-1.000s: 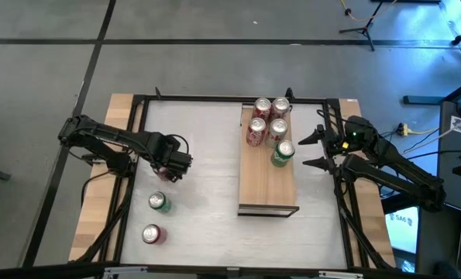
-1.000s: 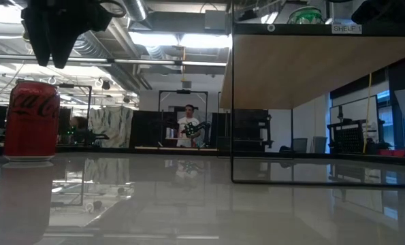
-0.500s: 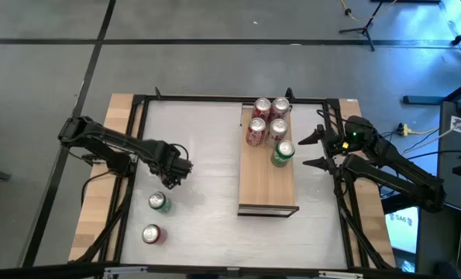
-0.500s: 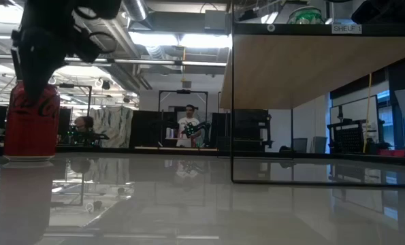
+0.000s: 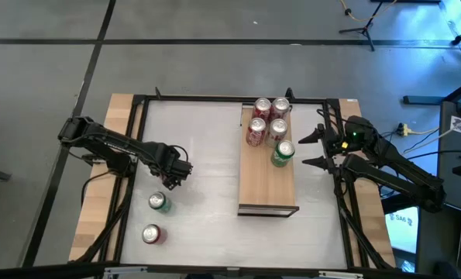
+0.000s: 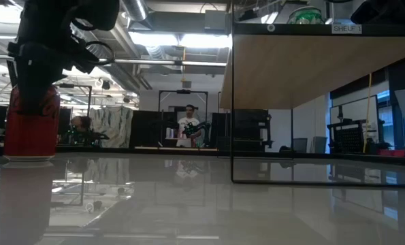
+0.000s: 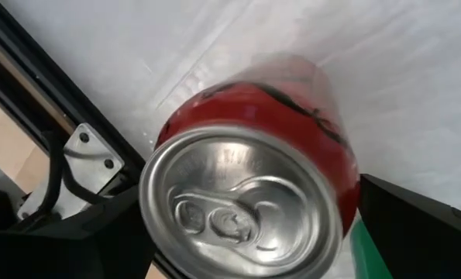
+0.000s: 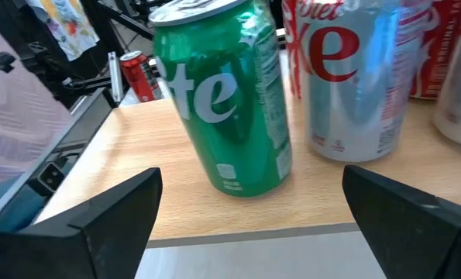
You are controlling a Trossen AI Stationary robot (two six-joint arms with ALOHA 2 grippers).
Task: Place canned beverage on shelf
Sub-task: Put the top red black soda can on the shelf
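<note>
The high view looks straight down on the whole worktop (image 5: 207,147). The low view looks level across it. Each wrist view sits close: left above a red can (image 7: 253,147), right facing the shelf (image 8: 160,178), which the high view shares.

Five cans (image 5: 269,130) stand clustered on the far end of the shelf (image 5: 267,186), which lies right of the table's (image 5: 207,139) middle, while two more cans (image 5: 159,202) stand on the table's near left, one (image 5: 152,233) before the other.
</note>
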